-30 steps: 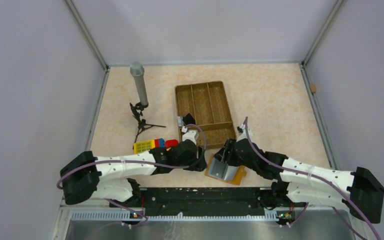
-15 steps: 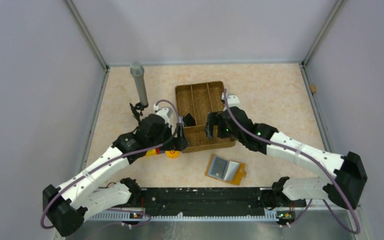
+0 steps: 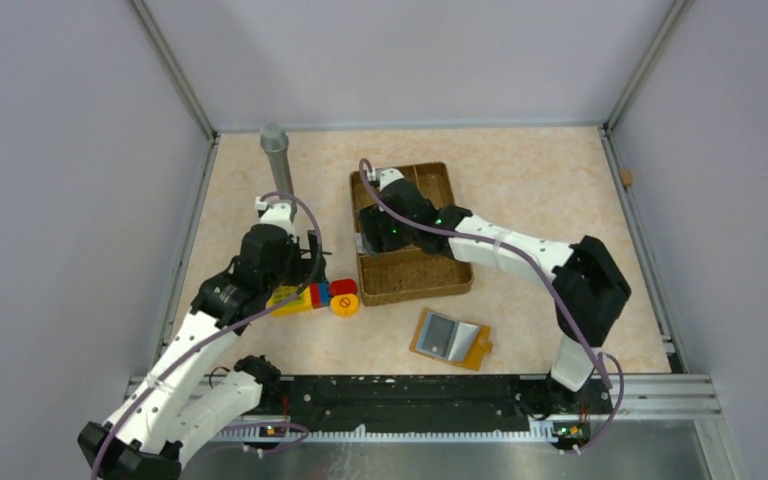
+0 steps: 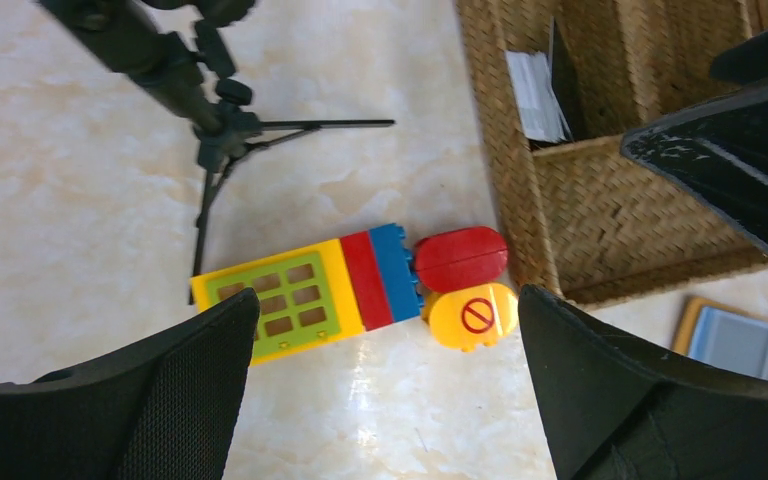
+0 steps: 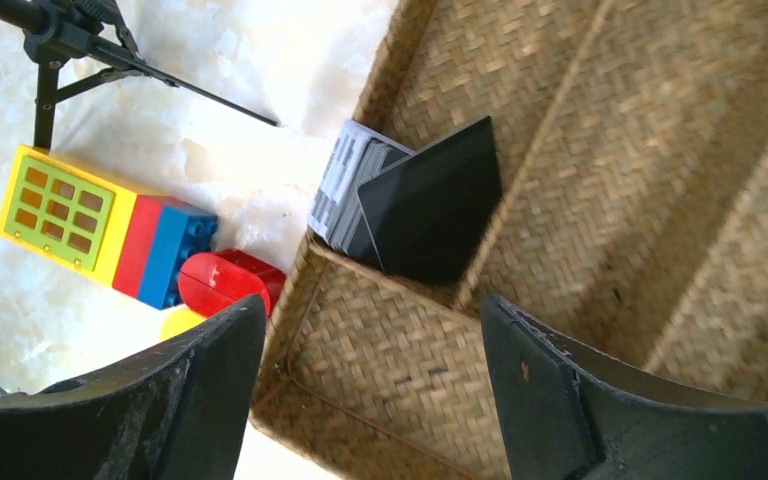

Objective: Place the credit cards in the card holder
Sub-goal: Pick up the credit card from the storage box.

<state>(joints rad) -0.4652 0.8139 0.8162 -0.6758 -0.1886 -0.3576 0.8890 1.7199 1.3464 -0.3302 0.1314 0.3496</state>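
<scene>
Card-fetching seems in hand: the right jaws, wide and empty like the left jaws, hang above the credit cards (image 5: 415, 205) leaning in the woven tray (image 5: 600, 140) and would need to descend and pinch one, the card holder (image 3: 450, 338) lying open well apart from both.

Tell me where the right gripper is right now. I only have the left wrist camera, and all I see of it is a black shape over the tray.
Observer: The right gripper hangs over the tray's leftmost long slot, jaws open, holding nothing.
Operator: What is under it?
Observer: A small stack of cards standing on edge against the cross divider, a black one in front.
Operator: And the card holder? I only catch a corner of it.
Observer: The card holder lies open and flat in front of the tray, apart from it, with neither gripper near it.
</scene>
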